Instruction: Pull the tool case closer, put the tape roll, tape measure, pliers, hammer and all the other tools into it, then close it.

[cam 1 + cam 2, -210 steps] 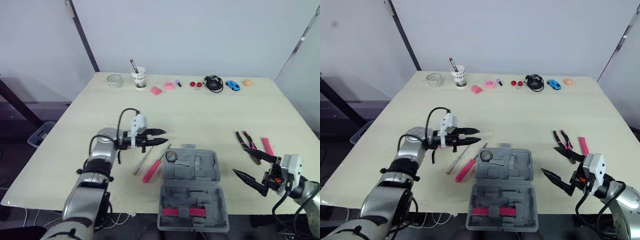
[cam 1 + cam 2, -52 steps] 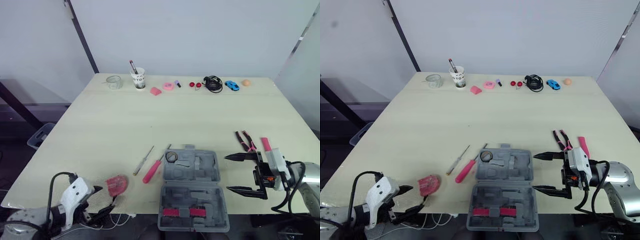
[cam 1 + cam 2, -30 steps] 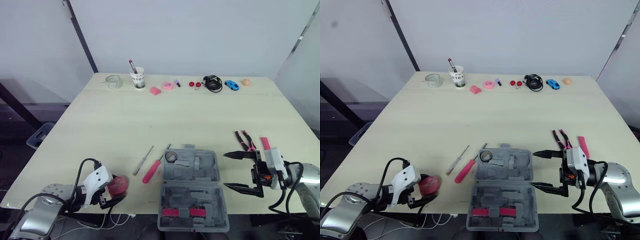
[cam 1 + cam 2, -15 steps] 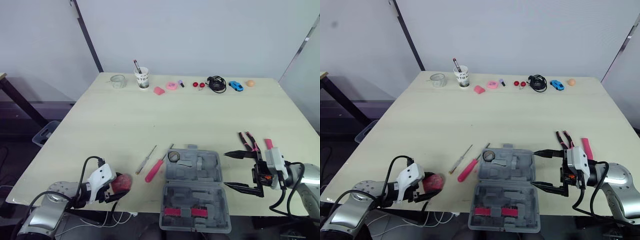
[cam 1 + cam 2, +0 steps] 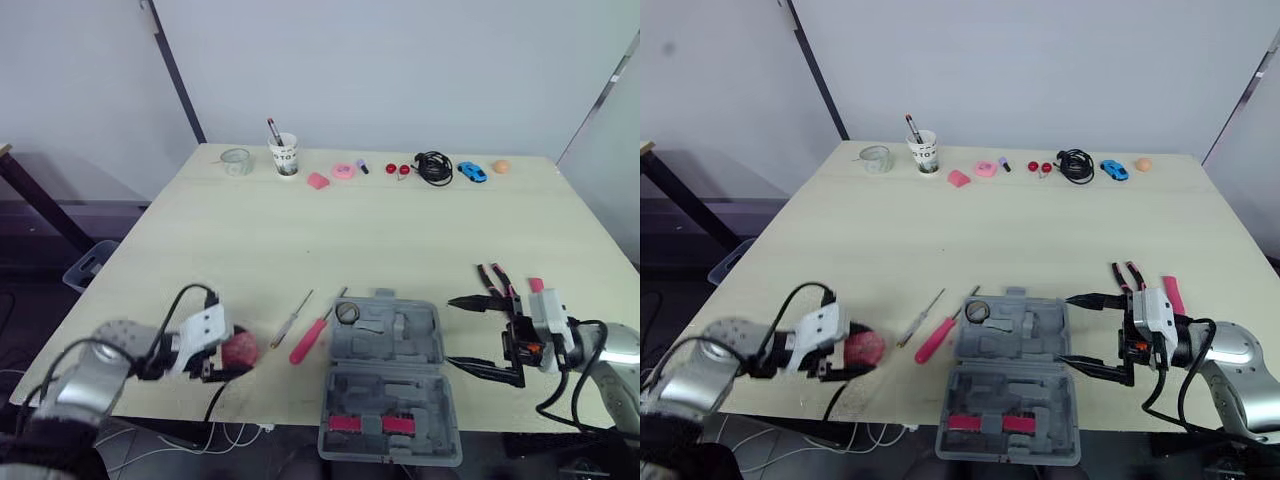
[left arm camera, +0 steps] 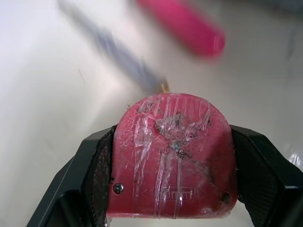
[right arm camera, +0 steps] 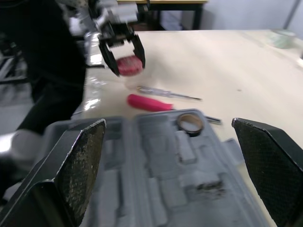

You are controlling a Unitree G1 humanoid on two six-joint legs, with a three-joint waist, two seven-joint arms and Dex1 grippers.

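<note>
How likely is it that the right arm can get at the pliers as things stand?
Probably yes. The right gripper is open and empty beside the tool case, and the pliers lie uncovered on the table just beyond it, though it must turn toward them.

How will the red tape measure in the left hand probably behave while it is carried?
Probably stiff: the tape measure looks like a hard shell. Its crinkled clear film may let it slip in the left hand.
</note>
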